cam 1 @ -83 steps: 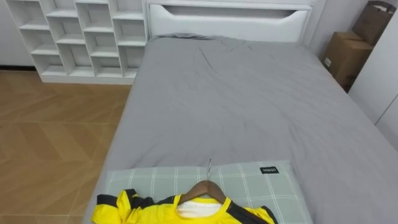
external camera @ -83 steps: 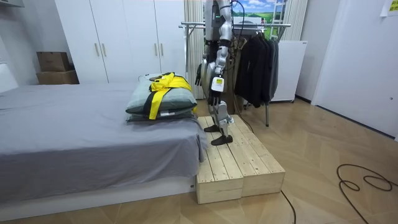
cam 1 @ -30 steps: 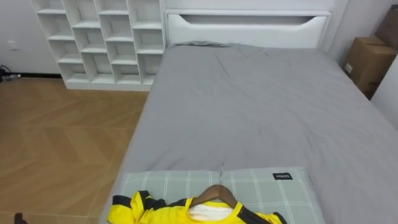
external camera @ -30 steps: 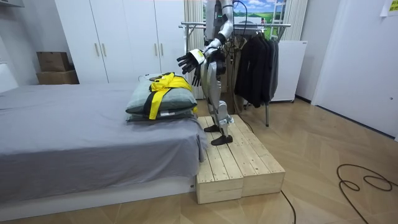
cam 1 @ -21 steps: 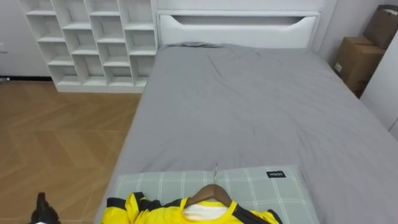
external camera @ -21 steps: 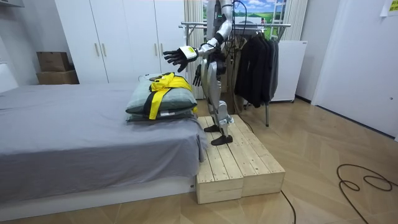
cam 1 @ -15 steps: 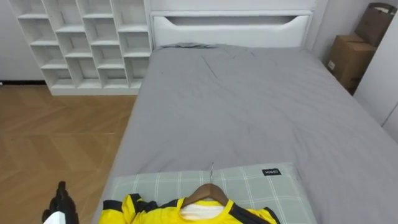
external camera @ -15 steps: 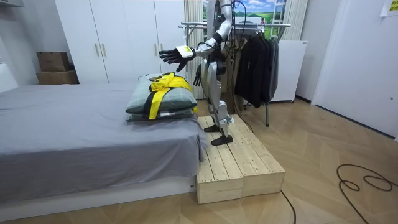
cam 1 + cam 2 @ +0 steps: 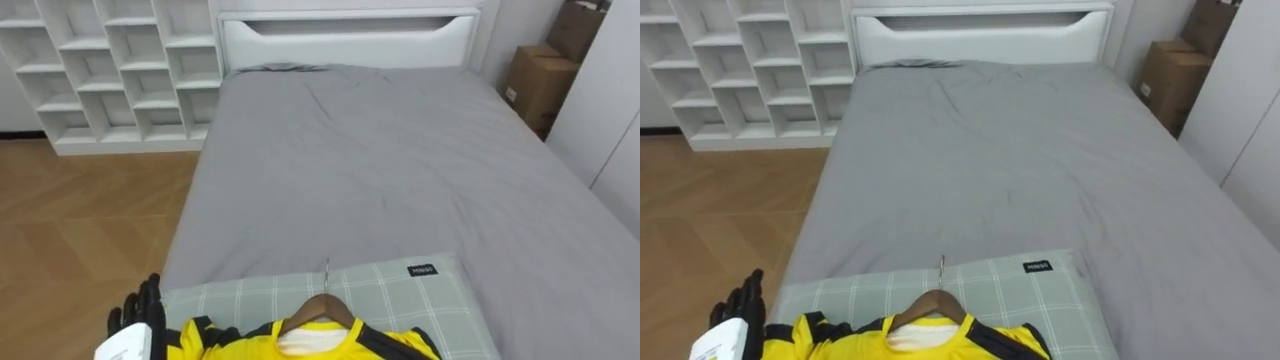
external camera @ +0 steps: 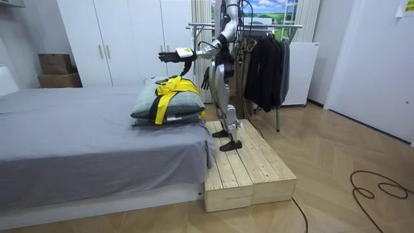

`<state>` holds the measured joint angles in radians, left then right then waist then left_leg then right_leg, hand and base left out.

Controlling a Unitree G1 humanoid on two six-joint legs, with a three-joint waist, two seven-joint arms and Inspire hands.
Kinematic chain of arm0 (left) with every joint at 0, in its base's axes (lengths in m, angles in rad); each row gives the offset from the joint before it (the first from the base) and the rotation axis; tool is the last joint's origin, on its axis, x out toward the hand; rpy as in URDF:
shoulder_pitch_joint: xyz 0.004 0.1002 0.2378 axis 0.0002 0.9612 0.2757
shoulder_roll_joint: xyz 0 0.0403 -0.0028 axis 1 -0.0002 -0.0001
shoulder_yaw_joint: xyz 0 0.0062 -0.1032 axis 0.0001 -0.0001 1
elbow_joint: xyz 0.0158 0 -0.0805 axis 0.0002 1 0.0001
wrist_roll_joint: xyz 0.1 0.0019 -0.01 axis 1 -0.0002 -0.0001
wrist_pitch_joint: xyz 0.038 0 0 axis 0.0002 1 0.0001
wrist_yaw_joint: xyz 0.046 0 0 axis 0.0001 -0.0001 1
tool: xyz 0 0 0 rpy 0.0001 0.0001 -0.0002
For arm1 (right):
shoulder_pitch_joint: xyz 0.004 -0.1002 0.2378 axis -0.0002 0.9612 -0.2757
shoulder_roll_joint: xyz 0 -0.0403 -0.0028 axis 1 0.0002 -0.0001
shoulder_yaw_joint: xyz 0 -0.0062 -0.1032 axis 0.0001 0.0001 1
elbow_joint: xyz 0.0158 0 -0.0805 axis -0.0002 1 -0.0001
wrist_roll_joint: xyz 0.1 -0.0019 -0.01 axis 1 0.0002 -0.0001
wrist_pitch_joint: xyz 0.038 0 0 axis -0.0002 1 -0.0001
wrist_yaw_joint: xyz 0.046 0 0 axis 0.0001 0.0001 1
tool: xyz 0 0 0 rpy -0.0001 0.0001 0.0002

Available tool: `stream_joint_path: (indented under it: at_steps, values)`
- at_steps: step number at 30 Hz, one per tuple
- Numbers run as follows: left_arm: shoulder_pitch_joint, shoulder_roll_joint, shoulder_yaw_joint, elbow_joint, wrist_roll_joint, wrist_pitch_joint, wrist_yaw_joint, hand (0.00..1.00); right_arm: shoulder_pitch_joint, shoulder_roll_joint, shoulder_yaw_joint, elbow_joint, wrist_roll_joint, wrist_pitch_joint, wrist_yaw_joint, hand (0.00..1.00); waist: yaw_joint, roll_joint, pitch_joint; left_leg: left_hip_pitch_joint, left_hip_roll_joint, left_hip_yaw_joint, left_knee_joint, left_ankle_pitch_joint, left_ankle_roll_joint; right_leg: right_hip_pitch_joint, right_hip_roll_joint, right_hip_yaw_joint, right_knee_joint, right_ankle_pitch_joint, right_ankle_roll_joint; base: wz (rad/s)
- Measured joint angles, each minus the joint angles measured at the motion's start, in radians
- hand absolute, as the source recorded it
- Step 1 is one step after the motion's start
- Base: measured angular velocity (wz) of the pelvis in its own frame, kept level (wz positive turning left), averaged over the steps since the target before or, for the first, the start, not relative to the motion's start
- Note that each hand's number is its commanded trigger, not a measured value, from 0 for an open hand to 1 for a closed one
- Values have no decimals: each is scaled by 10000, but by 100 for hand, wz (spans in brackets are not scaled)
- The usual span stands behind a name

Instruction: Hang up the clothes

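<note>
A yellow shirt with black trim [image 9: 300, 345] lies on a wooden hanger [image 9: 318, 305] on top of a green checked pillow [image 9: 400, 295] at the foot of the grey bed [image 9: 380, 150]. The hanger's metal hook points towards the headboard. My left hand [image 9: 140, 310] is open with straight fingers, held out in the air just left of the pillow's left end, apart from the shirt. In the room view that hand [image 10: 169, 55] hovers above the shirt [image 10: 169, 87]. My right hand [image 10: 205, 77] hangs relaxed by my hip. I stand on a wooden platform [image 10: 249, 171] at the bed's foot.
A clothes rack [image 10: 259, 27] with dark garments [image 10: 265, 65] stands right behind me. White cube shelves [image 9: 110, 70] line the wall left of the headboard, and cardboard boxes [image 9: 535, 80] sit at the far right. Wooden floor runs along the bed's left side.
My left arm has risen from my hip and stretched forward over the pillow, so its hand has come into the eye view at the lower left. The shirt has not moved.
</note>
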<state>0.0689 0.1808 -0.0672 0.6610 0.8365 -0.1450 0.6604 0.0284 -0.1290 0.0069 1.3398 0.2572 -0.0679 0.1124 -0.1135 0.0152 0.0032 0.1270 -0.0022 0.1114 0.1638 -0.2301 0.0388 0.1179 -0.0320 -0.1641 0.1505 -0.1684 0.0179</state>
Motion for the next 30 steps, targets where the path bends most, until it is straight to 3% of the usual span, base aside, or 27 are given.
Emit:
stream_joint_path:
  at_steps: [6,18,27,30]
  values:
    - [-116,38,-212,54,12,319,-160,0,-66,-2,4,-15,1,17,-2,0,-225,72,-18,9,44,25,-2,0,0,1,-3,23,-2,0,0,-1]
    - [-380,44,-718,92,97,532,-700,0,-108,-115,20,-119,-31,16,252,0,-362,257,3,-103,47,173,8,0,1,-168,18,182,7,30,-19,-4]
    - [-1577,222,-909,779,326,576,-835,0,-305,-211,85,-17,-62,27,408,0,-518,295,45,-498,54,179,8,25,0,-579,57,187,1,165,-49,0]
    - [-1641,343,-1138,1000,408,637,-853,0,-346,-211,101,-35,-57,37,402,0,-653,305,47,-578,51,183,8,25,0,-648,53,189,1,166,-47,0]
